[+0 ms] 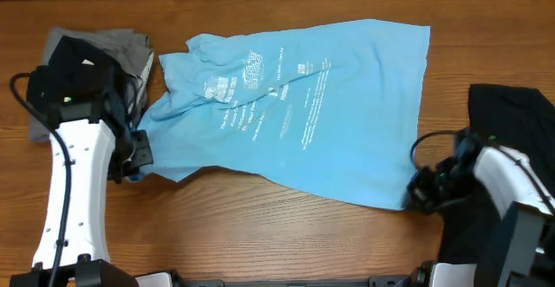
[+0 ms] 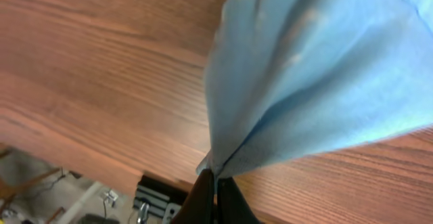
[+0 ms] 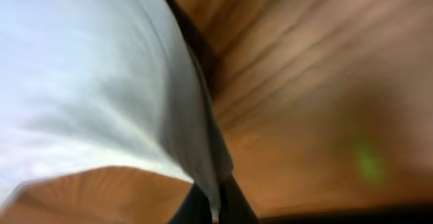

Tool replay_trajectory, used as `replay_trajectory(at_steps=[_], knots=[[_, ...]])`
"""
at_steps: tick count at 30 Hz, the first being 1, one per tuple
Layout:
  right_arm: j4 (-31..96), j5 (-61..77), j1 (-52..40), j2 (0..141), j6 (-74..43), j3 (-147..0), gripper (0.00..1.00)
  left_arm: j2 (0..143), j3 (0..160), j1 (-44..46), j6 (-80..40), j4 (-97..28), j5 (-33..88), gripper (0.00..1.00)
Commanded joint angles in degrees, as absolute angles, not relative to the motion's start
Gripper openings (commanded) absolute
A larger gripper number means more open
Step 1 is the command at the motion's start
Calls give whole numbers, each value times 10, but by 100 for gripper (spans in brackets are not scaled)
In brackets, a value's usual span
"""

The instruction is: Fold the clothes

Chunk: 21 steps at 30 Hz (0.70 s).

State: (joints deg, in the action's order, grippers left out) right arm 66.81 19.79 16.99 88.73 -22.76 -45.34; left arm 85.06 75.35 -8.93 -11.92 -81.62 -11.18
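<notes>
Left arm [image 1: 65, 183] reaches up from the near edge; the left hand [image 1: 139, 153] is clamped on the left edge of the sky-blue T-shirt [image 1: 338, 122]. Right arm [image 1: 512, 174] bends inward; the right hand [image 1: 418, 192] is clamped on the shirt's near right corner.

Right gripper [image 3: 215, 205] pinches edge of pale-blue shirt [image 3: 84, 75].

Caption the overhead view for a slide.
Left tool and right tool pinch the sky-blue T-shirt on the wooden table, grey garment and black garment aside.
</notes>
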Motion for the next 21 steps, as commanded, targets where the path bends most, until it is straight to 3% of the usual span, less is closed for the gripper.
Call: replay_trajectory(at_steps=[1,5,13,16,18,21], knots=[[741,69,213,843,-228,-564,4,833,793,-121,-129,-843,-126,4],[784,-3,243,815,-228,-617,4,831,818,-138,-129,-878,-126,4],[794,-5,287,762,-225,-628,4,825,826,-139,-134,-927,-120,4],[794,-1,286,762,-221,-628,12,815,826,-139,-134,-928,-120,6],[794,-1,286,762,-221,-628,13,809,826,-139,-134,-931,-120,16],[791,-1,286,762,-221,-628,20,803,832,-139,-133,-932,-121,39]])
